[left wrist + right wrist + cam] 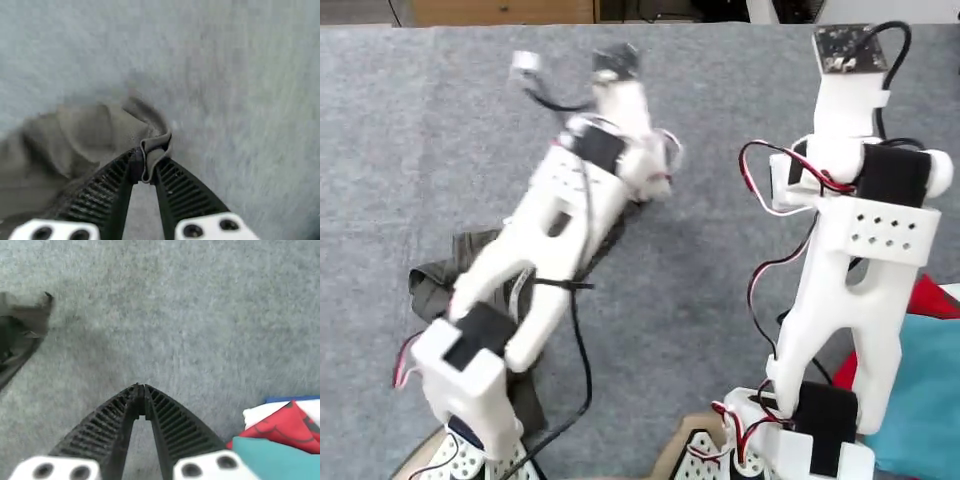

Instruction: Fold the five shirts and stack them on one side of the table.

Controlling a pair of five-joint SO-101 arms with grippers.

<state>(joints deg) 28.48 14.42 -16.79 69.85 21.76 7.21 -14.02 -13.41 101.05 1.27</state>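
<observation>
the left gripper (143, 170) has its fingers pinched tight on a folded edge of the grey shirt (75, 135), which lies bunched on the grey table cover (200, 315). the right gripper (140, 402) is closed on nothing, tips touching, above the cover, near the folded shirts (280, 440).

We see a table (440, 120) covered in grey, felt-like cloth. On its near left lies a crumpled dark olive shirt (430, 285). At its near right edge sits a stack of folded shirts (925, 400), with teal and red showing.
</observation>
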